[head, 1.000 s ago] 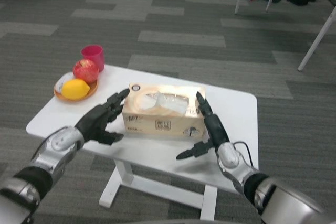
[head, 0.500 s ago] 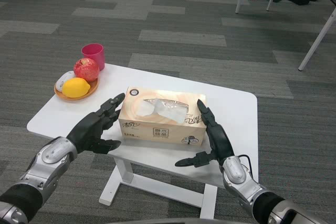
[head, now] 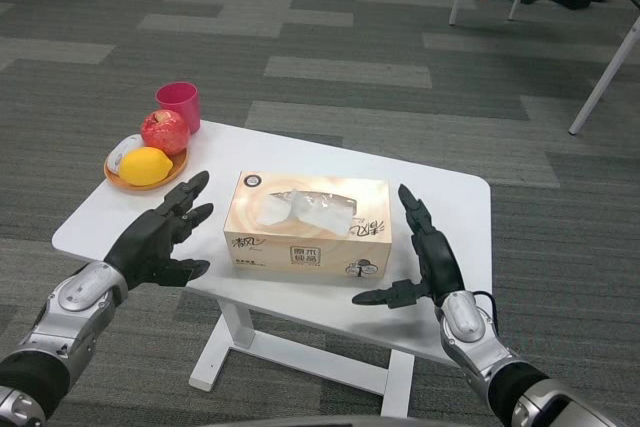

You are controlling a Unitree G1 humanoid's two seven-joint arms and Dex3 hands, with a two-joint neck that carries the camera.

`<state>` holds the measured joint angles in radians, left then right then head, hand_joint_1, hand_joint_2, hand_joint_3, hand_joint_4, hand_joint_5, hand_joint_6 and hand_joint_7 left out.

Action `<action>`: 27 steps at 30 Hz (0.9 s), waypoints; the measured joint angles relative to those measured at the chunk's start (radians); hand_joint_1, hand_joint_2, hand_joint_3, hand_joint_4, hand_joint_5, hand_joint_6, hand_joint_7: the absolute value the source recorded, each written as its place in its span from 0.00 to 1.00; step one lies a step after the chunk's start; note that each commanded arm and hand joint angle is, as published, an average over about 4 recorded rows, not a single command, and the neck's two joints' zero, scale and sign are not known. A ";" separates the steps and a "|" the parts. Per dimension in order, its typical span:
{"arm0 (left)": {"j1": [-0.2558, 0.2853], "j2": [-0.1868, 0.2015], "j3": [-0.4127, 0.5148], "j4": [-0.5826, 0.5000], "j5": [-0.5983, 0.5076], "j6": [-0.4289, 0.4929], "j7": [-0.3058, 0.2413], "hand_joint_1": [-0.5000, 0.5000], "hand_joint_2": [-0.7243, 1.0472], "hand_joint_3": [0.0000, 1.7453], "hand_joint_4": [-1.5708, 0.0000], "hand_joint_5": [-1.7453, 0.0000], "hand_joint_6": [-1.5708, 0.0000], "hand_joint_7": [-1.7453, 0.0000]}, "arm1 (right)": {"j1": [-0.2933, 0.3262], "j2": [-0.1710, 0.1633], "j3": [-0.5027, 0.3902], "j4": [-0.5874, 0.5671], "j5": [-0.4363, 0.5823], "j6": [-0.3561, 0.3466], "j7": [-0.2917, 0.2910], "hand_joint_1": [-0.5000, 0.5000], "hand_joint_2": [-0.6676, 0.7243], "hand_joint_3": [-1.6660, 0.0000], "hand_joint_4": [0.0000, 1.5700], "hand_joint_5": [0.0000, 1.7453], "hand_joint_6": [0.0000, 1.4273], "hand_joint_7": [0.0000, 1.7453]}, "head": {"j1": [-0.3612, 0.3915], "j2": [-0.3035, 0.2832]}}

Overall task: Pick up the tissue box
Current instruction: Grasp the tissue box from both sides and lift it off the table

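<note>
The tan tissue box point(head: 308, 228) lies flat in the middle of the white table point(head: 440, 192), white tissue showing through its top slot. My left hand point(head: 158, 236) hovers to the box's left, fingers spread, with a gap between it and the box. My right hand point(head: 420, 259) is held to the box's right, palm facing the box, fingers straight and thumb stretched out low, also apart from it. Neither hand holds anything.
An orange plate point(head: 119, 176) at the table's far left corner carries a red apple point(head: 164, 131), a yellow lemon point(head: 145, 166) and a white object. A pink cup point(head: 178, 104) stands behind it. White table legs point(head: 603, 64) rise at the far right.
Both hands have drawn outward from the box's sides, which they flanked closely a second ago. The box now rests flat on the table. The view shifted slightly.
</note>
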<state>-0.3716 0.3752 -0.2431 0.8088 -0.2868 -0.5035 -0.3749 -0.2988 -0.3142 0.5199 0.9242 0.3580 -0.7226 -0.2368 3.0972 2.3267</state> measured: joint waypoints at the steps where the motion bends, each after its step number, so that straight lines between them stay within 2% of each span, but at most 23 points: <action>1: -0.004 0.000 0.000 0.008 0.000 0.000 0.000 1.00 1.00 0.25 1.00 0.76 1.00 1.00 | -0.007 0.000 -0.001 0.013 0.000 -0.001 0.001 0.25 0.39 0.86 0.00 0.00 0.00 0.00 | 0.002 0.002; 8: -0.035 -0.007 -0.006 0.075 0.001 -0.005 0.004 1.00 1.00 0.25 1.00 0.76 1.00 1.00 | -0.077 0.010 0.009 0.122 0.000 -0.008 0.002 0.25 0.41 0.86 0.00 0.00 0.00 0.00 | 0.012 0.008; 13: -0.087 -0.029 -0.028 0.148 0.001 -0.009 0.007 1.00 1.00 0.25 1.00 0.76 1.00 1.00 | -0.170 0.049 0.048 0.258 0.000 -0.005 0.001 0.25 0.41 0.86 0.01 0.00 0.00 0.00 | 0.013 0.016; 19: -0.153 -0.052 -0.089 0.218 0.019 0.003 0.015 1.00 1.00 0.25 1.00 0.76 1.00 1.00 | -0.257 0.072 0.099 0.401 0.001 0.007 -0.024 0.25 0.45 0.86 0.00 0.00 0.00 0.00 | 0.009 0.018; 24: -0.208 -0.065 -0.141 0.290 0.021 0.028 0.016 1.00 1.00 0.25 1.00 0.76 1.00 1.00 | -0.280 0.087 0.108 0.459 0.001 0.009 -0.042 0.25 0.45 0.86 0.01 0.00 0.00 0.00 | 0.005 0.011; 27: -0.222 -0.071 -0.154 0.327 0.021 0.042 0.016 1.00 1.00 0.25 1.00 0.81 1.00 1.00 | -0.280 0.092 0.109 0.473 0.001 0.010 -0.048 0.25 0.45 0.86 0.02 0.00 0.00 0.00 | 0.003 0.008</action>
<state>-0.5940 0.3037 -0.3970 1.1360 -0.2655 -0.4614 -0.3587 -0.5792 -0.2221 0.6289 1.3975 0.3588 -0.7126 -0.2850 3.1006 2.3344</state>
